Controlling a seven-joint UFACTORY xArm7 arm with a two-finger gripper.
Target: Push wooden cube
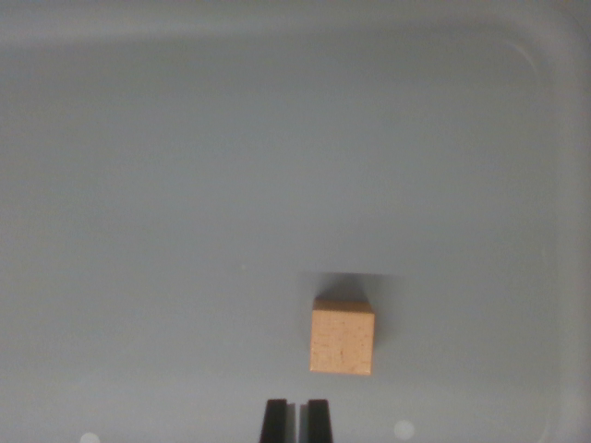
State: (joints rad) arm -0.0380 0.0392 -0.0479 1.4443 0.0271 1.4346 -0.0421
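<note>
The black gripper (296,420), its two fingers pressed nearly together, waits just below the small light-brown wooden cube (343,338) on the grey tray (185,185), so the approach step seems finished and the next move needs a straight push forward, slightly toward the wrist view's right.

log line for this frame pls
gripper: shut, empty | cube: on tray, just ahead, slightly right | contact: none | push: not begun

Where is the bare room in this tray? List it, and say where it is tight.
Nearly all of the tray floor is bare: the whole stretch above the wooden cube up to the rim, and both sides of it. Only the bottom edge is tight, where the gripper sits just below the cube.
</note>
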